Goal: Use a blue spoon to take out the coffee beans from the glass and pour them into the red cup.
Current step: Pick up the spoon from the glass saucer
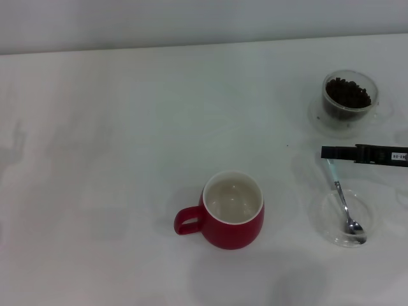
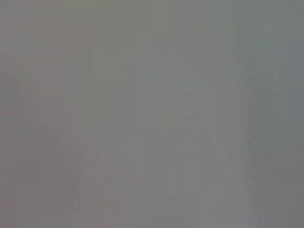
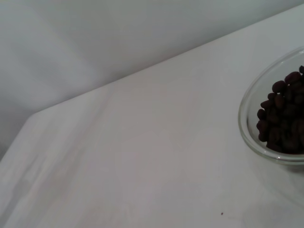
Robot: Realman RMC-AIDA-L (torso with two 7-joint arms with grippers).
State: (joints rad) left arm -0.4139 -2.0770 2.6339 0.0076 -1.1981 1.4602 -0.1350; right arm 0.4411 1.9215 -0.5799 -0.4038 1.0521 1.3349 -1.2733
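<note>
blue spoon [image 1: 344,204] lies w/ its bowl in a shallow clear dish [image 1: 322,217], not yet lifted. right gripper [image 1: 331,152] sits over its handle end; can't tell its opening. glass [image 1: 349,97] full of coffee beans [image 1: 347,92], red cup [image 1: 233,209] empty. scooping & pouring all left. left gripper not in view.

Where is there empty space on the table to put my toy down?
Everything left of the red cup is bare, and so is the stretch between it and the glass. The right edge is crowded: glass, right gripper, spoon in its dish.
</note>
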